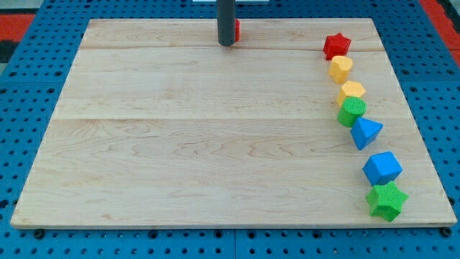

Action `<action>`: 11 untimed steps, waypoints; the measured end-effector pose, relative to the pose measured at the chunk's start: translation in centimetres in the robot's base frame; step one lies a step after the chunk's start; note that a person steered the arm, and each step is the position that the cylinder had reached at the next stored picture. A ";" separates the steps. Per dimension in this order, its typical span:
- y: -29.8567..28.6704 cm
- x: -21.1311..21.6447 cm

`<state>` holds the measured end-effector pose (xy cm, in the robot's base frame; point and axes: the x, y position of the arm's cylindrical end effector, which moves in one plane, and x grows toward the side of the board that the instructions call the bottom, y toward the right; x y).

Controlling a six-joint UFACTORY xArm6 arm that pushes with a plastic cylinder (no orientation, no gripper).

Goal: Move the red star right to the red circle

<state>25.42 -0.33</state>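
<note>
Pale wooden board (215,129) with visible grain, sitting on blue pegboard (29,237). My tip (226,44), a dark smooth rod with no jaws and nothing held, stands at the far edge, touching the red circle (236,29), which is mostly hidden behind it. Red star (336,45) sits far right, well apart from my tip. Running toward the near right edge: yellow block (341,68), yellow block (352,91), green block (352,111), blue triangle (366,132), blue block (382,169), green star (387,200).

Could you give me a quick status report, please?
My tip at view's top, touching the mostly hidden red block. Red star far right. Wooden board between them bare.
</note>
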 end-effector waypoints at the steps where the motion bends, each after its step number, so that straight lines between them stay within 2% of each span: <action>1: 10.5 -1.3; 2: 21.2 -1.7; 3: 28.3 -0.7; 5: 26.6 5.3; 7: 17.6 4.6; 9: 22.6 3.3; 11: 17.6 0.8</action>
